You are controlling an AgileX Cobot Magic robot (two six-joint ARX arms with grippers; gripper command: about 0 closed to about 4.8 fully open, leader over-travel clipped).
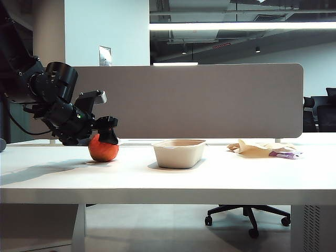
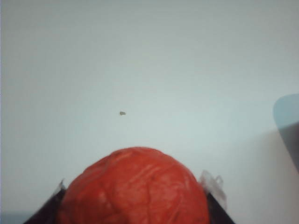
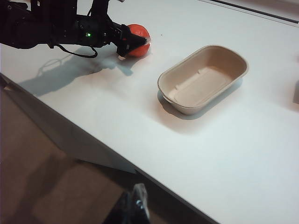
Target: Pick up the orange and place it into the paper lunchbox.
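Oranges: one orange point(image 1: 103, 148) is counted on the table, also visible in the left wrist view point(image 2: 134, 187) and the right wrist view point(image 3: 138, 35).
Paper lunchboxes: one paper lunchbox point(image 1: 179, 153) is counted point(image 3: 203, 78).
Grippers: two are counted, the left gripper point(image 1: 107, 137) at the orange and the right gripper point(image 3: 133, 210).
Tables: one white table point(image 1: 168, 181).
Crumpled papers: one crumpled tan paper point(image 1: 257, 148).
Office chairs: one chair base point(image 1: 249, 215).

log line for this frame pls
stage: grasping | left gripper: around orange, on table | right gripper: away, idle | paper lunchbox: empty
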